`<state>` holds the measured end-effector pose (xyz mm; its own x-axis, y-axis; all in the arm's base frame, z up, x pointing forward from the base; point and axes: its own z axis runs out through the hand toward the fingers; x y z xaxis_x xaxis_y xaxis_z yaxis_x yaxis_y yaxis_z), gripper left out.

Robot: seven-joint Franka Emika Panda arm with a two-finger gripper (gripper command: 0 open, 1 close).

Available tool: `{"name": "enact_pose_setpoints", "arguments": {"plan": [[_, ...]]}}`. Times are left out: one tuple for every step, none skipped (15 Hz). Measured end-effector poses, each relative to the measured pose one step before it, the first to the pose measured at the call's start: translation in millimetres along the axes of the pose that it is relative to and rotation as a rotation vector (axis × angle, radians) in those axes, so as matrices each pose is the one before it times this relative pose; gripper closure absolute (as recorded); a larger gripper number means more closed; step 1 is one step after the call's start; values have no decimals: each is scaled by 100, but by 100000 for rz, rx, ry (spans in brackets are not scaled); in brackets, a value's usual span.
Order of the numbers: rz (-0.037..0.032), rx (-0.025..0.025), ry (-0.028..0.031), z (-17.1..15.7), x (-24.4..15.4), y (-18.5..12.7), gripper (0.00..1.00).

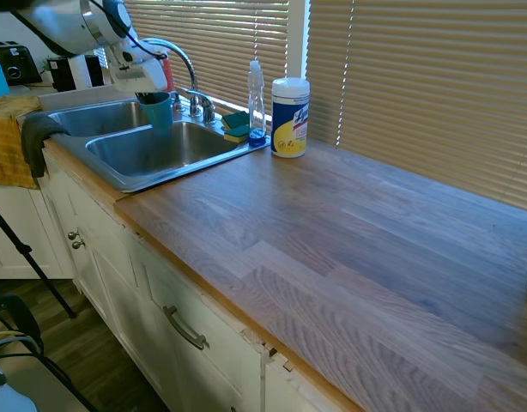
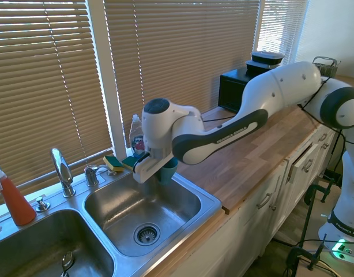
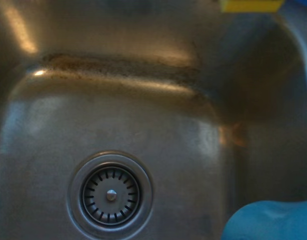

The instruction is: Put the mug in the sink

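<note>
The teal-blue mug [image 1: 157, 112] hangs upright in the air over one basin of the stainless steel sink [image 1: 160, 177], with my gripper [image 1: 148, 94] shut on its rim. From the other side, the mug [image 2: 169, 169] is over the back edge of the basin with the drain, above the sink [image 2: 213, 202], and my gripper [image 2: 156, 167] clamps it from the faucet side. In the wrist view the mug [image 3: 268, 223] shows as a blue curve at the lower edge, above the basin floor of the sink [image 3: 168, 140] and its drain strainer [image 3: 111, 193].
A curved chrome faucet [image 1: 183, 57] stands behind the sink. On the rim lies a yellow-green sponge [image 1: 236, 127], beside a clear spray bottle [image 1: 257, 99] and a white wipes canister [image 1: 289, 118]. A red bottle [image 2: 14, 199] stands by the other basin. A yellow towel [image 1: 10, 142] drapes the counter edge.
</note>
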<state>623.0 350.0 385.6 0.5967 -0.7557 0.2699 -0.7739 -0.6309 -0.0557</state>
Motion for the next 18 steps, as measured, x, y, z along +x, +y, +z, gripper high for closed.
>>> {"name": "enact_pose_setpoints", "arguments": {"plan": [[-820, -1100, -386, 2504, -313, -1094, 100], [-236, -455, -68, 2319, -92, -990, 100], [156, -399, 328, 2257, -32, -954, 100], [463, -444, 777, 1769, 99, -761, 100], [659, -133, 588, 1416, 143, -664, 100], [412, -270, 162, 1310, -1, -600, 100], [29, -851, -307, 1356, -145, -451, 100], [-339, -983, -728, 1495, -246, -366, 100], [-356, -992, -901, 1660, -298, -329, 100], [-222, -719, -1062, 1589, -264, -274, 100], [-33, -729, -1143, 1462, -192, -220, 100], [118, -708, -864, 1084, -29, -178, 100], [25, -856, -960, 910, 32, -138, 100], [98, -839, -1181, 909, -5, -71, 100], [276, -301, -912, 828, -10, -105, 0], [503, -151, -777, 738, -73, -105, 0], [359, -136, -482, 546, -77, -80, 0], [-76, 54, -44, 41, 85, -104, 0]]}}
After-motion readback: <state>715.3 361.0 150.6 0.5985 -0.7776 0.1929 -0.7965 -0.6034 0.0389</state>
